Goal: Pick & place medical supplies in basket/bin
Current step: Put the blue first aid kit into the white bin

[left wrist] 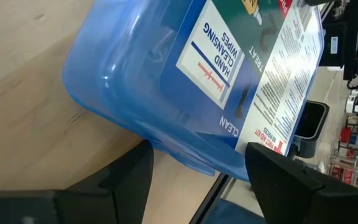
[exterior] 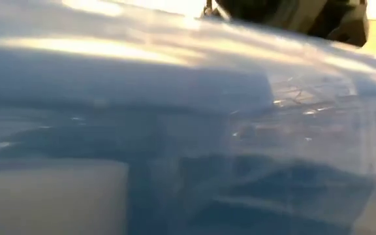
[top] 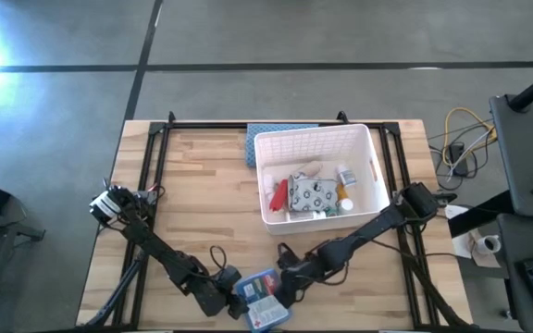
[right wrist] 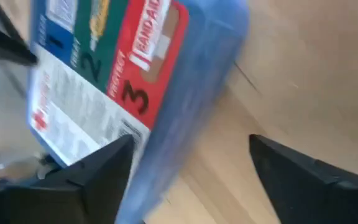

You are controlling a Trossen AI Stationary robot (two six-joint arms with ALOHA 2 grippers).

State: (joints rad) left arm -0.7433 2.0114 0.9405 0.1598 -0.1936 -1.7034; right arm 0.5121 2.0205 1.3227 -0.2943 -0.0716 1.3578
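Jaws flanking blue first-aid box (top: 262, 298); white bin (top: 375, 162) part-filled

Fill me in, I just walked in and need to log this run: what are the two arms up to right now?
Both arms are at the near edge of the table, on either side of a blue first-aid kit box. The left gripper sits at its left end, the right gripper at its right end with fingers apart. The box looks tilted and not yet lifted away. The white bin farther back already holds several supplies, including a grey patterned pouch. A blue-grey mat lies behind it.
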